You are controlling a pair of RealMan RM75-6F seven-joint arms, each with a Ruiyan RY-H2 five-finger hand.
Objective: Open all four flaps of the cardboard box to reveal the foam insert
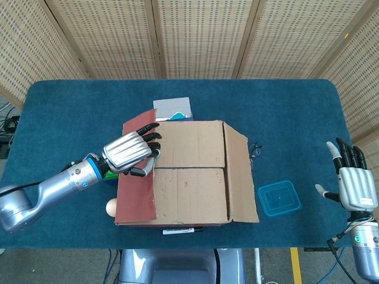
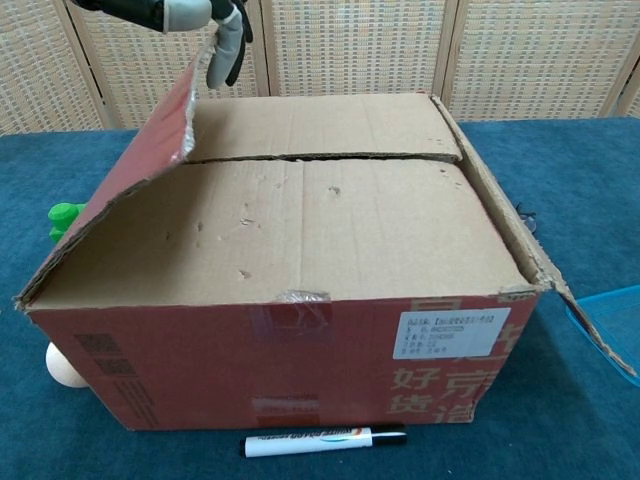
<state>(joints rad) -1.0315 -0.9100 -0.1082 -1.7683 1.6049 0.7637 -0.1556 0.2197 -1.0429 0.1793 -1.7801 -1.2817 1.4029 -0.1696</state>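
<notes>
On a table (image 1: 284,112) covered in dark blue carpet-like cloth, backed by folding screens (image 1: 195,35) of perforated tan panels, the cardboard box (image 1: 189,177) sits near the front edge with a marker pen (image 2: 325,439) lying just before it and a blue plastic lid (image 1: 278,197) to its right. The left hand (image 1: 129,152) grips the edge of the red left flap (image 1: 135,195), fingers curled over it and the flap tilted up, while the two inner flaps (image 2: 320,190) lie flat and the right flap (image 1: 240,174) slopes outward. The right hand (image 1: 353,184) hovers well apart at the table's right end, fingers spread and holding nothing.
</notes>
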